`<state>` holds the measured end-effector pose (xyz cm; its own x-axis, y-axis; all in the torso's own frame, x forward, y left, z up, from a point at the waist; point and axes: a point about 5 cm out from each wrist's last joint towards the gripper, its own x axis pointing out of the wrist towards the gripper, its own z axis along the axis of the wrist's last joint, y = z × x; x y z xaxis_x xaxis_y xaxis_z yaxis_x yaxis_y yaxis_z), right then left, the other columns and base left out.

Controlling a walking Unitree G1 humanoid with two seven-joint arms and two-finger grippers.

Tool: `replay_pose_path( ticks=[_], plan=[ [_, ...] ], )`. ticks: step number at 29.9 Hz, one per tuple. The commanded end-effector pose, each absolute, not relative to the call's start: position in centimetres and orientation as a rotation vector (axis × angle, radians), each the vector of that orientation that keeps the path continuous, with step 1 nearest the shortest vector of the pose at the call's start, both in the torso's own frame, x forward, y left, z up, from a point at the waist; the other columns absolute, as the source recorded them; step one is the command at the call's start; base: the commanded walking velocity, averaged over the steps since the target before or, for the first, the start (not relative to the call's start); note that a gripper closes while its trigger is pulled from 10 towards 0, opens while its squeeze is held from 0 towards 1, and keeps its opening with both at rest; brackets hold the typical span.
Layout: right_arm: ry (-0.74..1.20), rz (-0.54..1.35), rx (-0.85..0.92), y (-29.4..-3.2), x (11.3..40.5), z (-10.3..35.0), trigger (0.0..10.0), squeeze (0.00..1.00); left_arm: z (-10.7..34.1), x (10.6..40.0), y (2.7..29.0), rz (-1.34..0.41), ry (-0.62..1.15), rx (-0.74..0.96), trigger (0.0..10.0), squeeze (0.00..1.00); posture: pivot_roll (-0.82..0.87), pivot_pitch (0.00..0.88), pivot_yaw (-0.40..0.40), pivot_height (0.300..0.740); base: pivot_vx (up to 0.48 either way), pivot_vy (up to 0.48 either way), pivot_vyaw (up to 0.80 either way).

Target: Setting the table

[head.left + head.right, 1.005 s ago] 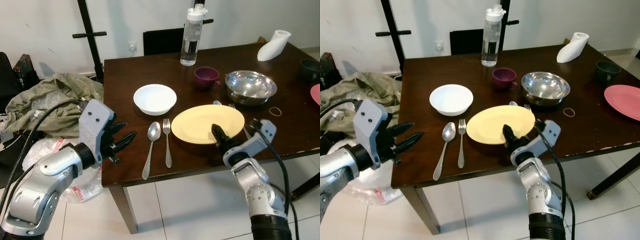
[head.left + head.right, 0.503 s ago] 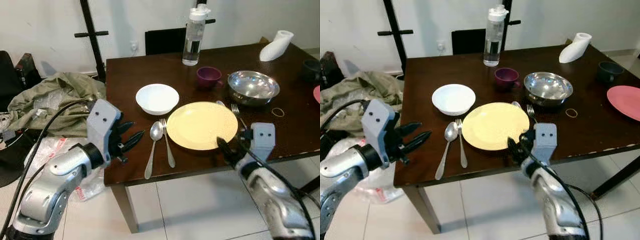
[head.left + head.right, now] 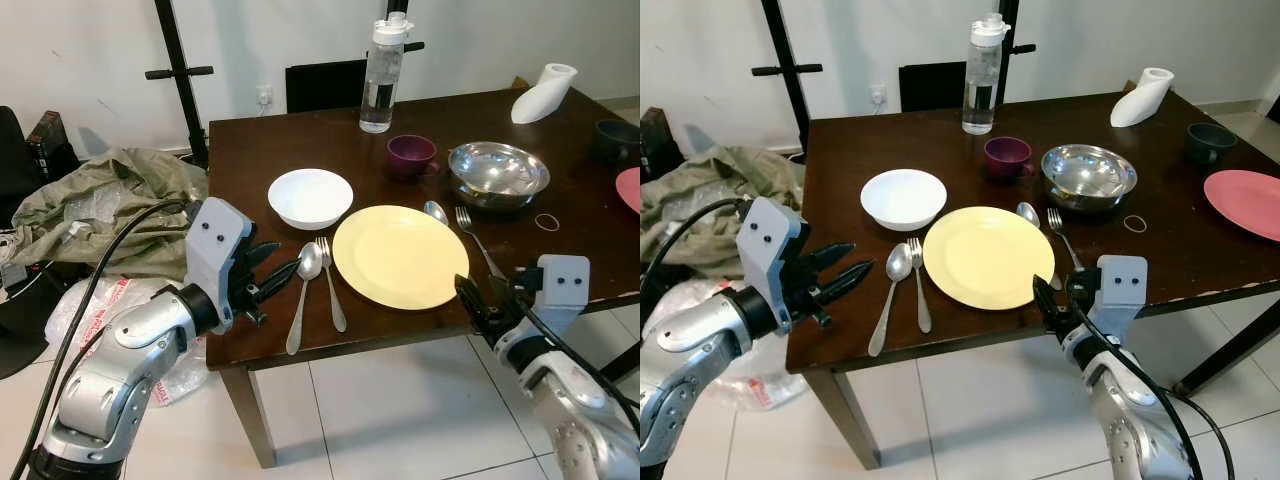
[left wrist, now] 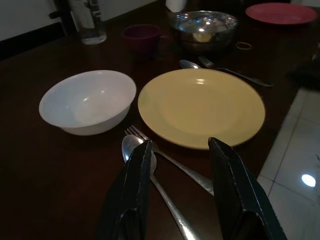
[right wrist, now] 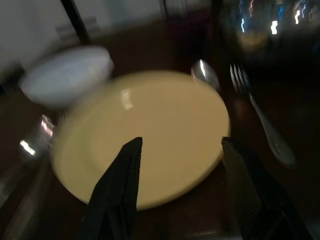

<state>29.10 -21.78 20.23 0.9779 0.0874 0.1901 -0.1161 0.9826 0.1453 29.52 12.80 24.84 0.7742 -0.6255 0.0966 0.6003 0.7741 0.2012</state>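
Note:
A yellow plate (image 3: pixel 400 255) lies flat near the front edge of the dark wooden table (image 3: pixel 250 150). Left of it lie a spoon (image 3: pixel 303 290) and a fork (image 3: pixel 330 285). A second spoon (image 3: pixel 436 211) and fork (image 3: pixel 478 240) lie at its right rim. A white bowl (image 3: pixel 310 195) sits behind the left cutlery. My left gripper (image 3: pixel 275 275) hovers open at the table's left front corner, its fingers (image 4: pixel 137 180) pointing at the left spoon. My right gripper (image 3: pixel 470 295) is open and empty, just off the front edge and facing the plate (image 5: pixel 145 135).
At the back stand a water bottle (image 3: pixel 379 75), a purple mug (image 3: pixel 412 153), a steel bowl (image 3: pixel 498 172) and a white object (image 3: pixel 545 90). A rubber band (image 3: pixel 546 222), a dark cup (image 3: pixel 612 138) and a pink plate (image 3: pixel 1245 200) are at the right. Crumpled cloth (image 3: pixel 100 195) lies on the floor to the left.
The plate has slid left toward the left fork, uncovering the right spoon and fork. My right gripper has drawn back off the plate past the table's edge. My left gripper has come closer to the spoon.

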Motion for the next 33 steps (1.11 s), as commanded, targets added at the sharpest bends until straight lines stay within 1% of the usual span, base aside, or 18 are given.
replay_pose_path(
  ticks=[1, 7, 8, 11, 15, 19, 21, 22, 23, 24, 25, 28, 33],
  plan=[
    [-0.289, 0.142, 0.185, -20.7, 28.2, 21.9, 10.0, 0.0, 23.9, 29.8, 12.4, -0.648, -0.136, 0.158, 10.0, 0.0, 0.0, 0.102, 0.13, 0.74, 0.0, 0.0, 0.0],
    [-0.344, 0.107, 0.187, -19.7, 27.1, 22.1, 10.0, 0.0, 22.8, 30.4, 12.4, -0.581, -0.098, 0.112, 10.0, 0.0, -0.02, 0.087, 0.144, 0.74, 0.0, 0.0, 0.0],
    [-0.336, 0.108, 0.188, -18.8, 26.2, 21.4, 10.0, 0.0, 21.9, 30.7, 12.7, -0.538, -0.069, 0.091, 10.0, 0.0, -0.04, 0.086, 0.149, 0.74, 0.0, 0.0, 0.0],
    [-0.327, 0.112, 0.188, -18.4, 25.9, 21.1, 10.0, 0.0, 21.6, 30.8, 12.9, -0.524, -0.057, 0.081, 10.0, 0.0, -0.04, 0.084, 0.149, 0.74, 0.0, 0.0, 0.0],
    [-0.286, 0.116, 0.205, -17.0, 24.6, 19.6, 10.0, 0.0, 20.1, 30.9, 13.1, -0.465, -0.012, 0.062, 10.0, 0.0, -0.06, 0.074, 0.153, 0.74, 0.0, 0.0, 0.0],
    [-0.272, 0.082, 0.18, -16.6, 24.2, 19.0, 10.0, 0.0, 19.1, 30.9, 13.1, -0.442, 0.007, 0.093, 10.0, 0.0, -0.07, 0.067, 0.152, 0.74, 0.0, 0.0, 0.0],
    [-0.269, 0.066, 0.156, -16.6, 24.1, 18.8, 10.0, 0.0, 18.6, 30.8, 13.1, -0.438, 0.015, 0.108, 10.0, 0.0, -0.08, 0.06, 0.15, 0.74, 0.0, 0.0, 0.0],
    [-0.264, 0.044, 0.135, -16.7, 24.0, 18.5, 10.0, 0.0, 17.9, 30.6, 13.0, -0.431, 0.017, 0.146, 10.0, 0.0, -0.08, 0.054, 0.148, 0.74, 0.0, 0.0, 0.0],
    [-0.229, 0.01, 0.08, -17.2, 23.5, 17.3, 10.0, 0.0, 16.7, 30.3, 13.1, -0.408, 0.021, 0.198, 10.0, 0.0, -0.08, 0.04, 0.135, 0.74, 0.0, 0.0, 0.0],
    [-0.206, -0.002, 0.052, -17.5, 23.2, 16.6, 10.0, 0.0, 16.3, 30.2, 13.2, -0.396, 0.023, 0.212, 10.0, 0.0, -0.08, 0.04, 0.135, 0.74, 0.0, 0.0, 0.0],
    [-0.171, -0.017, 0.043, -18.1, 22.7, 15.6, 10.0, 0.0, 16.0, 30.0, 13.2, -0.386, 0.028, 0.205, 10.0, 0.0, -0.07, 0.031, 0.121, 0.74, 0.0, 0.0, 0.0],
    [-0.113, -0.042, 0.055, -19.3, 21.5, 14.2, 10.0, 0.0, 15.0, 29.4, 13.6, -0.355, 0.056, 0.167, 10.0, 0.0, -0.07, 0.034, 0.114, 0.74, 0.0, 0.0, 0.0],
    [-0.1, -0.043, 0.064, -19.7, 21.6, 13.9, 10.0, 0.0, 13.3, 28.9, 13.8, -0.334, 0.099, 0.161, 10.0, 0.0, -0.08, 0.026, 0.104, 0.74, 0.0, 0.0, 0.0]
  ],
)
